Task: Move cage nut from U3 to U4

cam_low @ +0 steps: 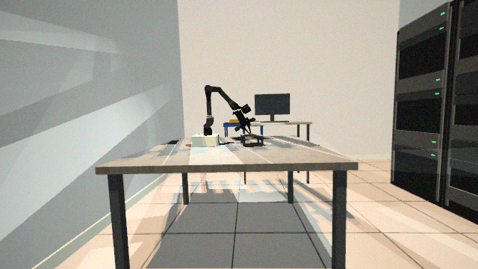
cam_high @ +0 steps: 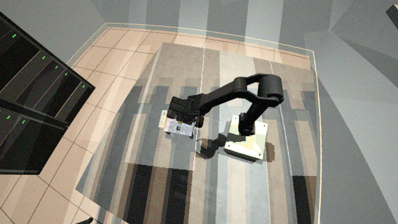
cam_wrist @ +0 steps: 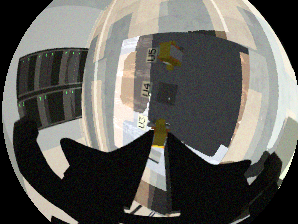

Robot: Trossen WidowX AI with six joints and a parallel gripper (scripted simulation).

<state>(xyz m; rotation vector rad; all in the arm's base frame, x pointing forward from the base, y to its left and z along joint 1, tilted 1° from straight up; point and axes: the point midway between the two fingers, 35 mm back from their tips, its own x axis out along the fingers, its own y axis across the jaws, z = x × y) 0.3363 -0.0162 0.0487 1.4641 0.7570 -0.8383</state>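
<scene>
In the wrist view I am seeing my jaws (cam_high: 184, 121) (cam_low: 251, 135) coming together at the lower middle of the frame, gripping the nut (cam_wrist: 160, 134), a brass-coloured piece beside the U3 label (cam_wrist: 142, 122). I am judging the hold to be on its two opposite sides, leaving its ends free, which would suit unclipping it and pressing it in again at U4. Whether it is sitting in its hole or just above it, I cannot tell. The plate (cam_high: 184, 130) (cam_low: 252, 136) (cam_wrist: 200, 100) is standing on the tabletop (cam_high: 155, 199) (cam_low: 224, 169) (cam_wrist: 107, 65), probably raised so the wings have room to open underneath. The nut's long axis is running nearly up and down the frame, roughly along the row of labels, its far end pointing towards the dark square hole (cam_wrist: 167, 93) beside the U4 label (cam_wrist: 146, 90). The other nut (cam_wrist: 170, 58) is lying beyond that, beside the U5 label (cam_wrist: 152, 54), looking slightly turned; I am reckoning on keeping the jaws clear of it. Which way the wings are facing, I cannot make out.
</scene>
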